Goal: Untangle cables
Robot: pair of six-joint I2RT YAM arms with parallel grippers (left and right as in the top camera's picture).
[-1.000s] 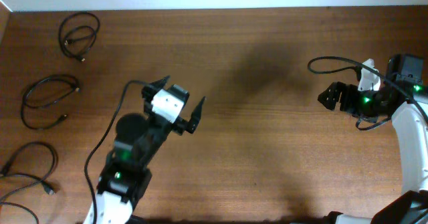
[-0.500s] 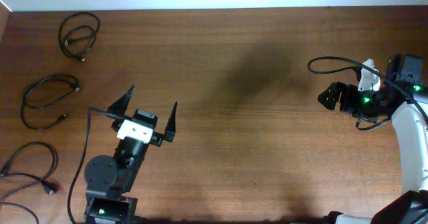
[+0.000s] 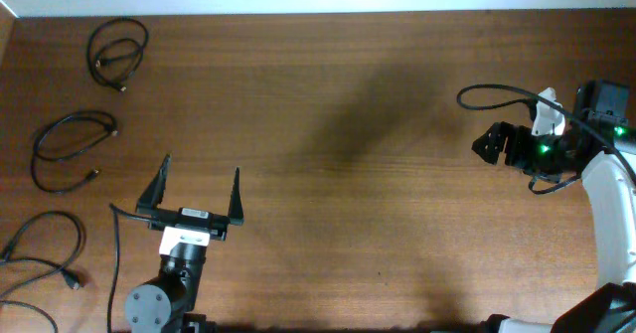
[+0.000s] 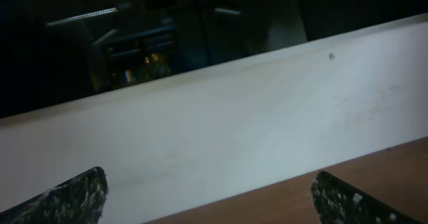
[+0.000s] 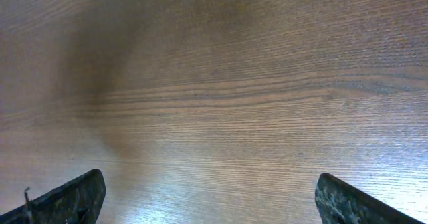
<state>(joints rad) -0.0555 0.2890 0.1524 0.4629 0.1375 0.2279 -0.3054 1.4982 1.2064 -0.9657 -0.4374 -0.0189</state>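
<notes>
Three separate black cables lie on the left of the wooden table in the overhead view: a small coil [image 3: 117, 55] at the back, a looped one [image 3: 72, 142] in the middle, and a loose one [image 3: 42, 251] near the front edge. My left gripper [image 3: 202, 166] is open and empty. It sits near the front, right of the cables, and points toward the back wall. Its wrist view shows its finger tips [image 4: 207, 197], the white wall and a strip of table. My right gripper [image 3: 489, 142] is open and empty at the far right, over bare wood [image 5: 210, 197].
A white wall [image 4: 221, 130] runs along the table's back edge. A black wire loop [image 3: 487, 92] belonging to the right arm arcs above the table at the right.
My left arm has pulled back toward the front edge and swung left, and its open gripper now points straight at the back wall. The right arm has not moved.
</notes>
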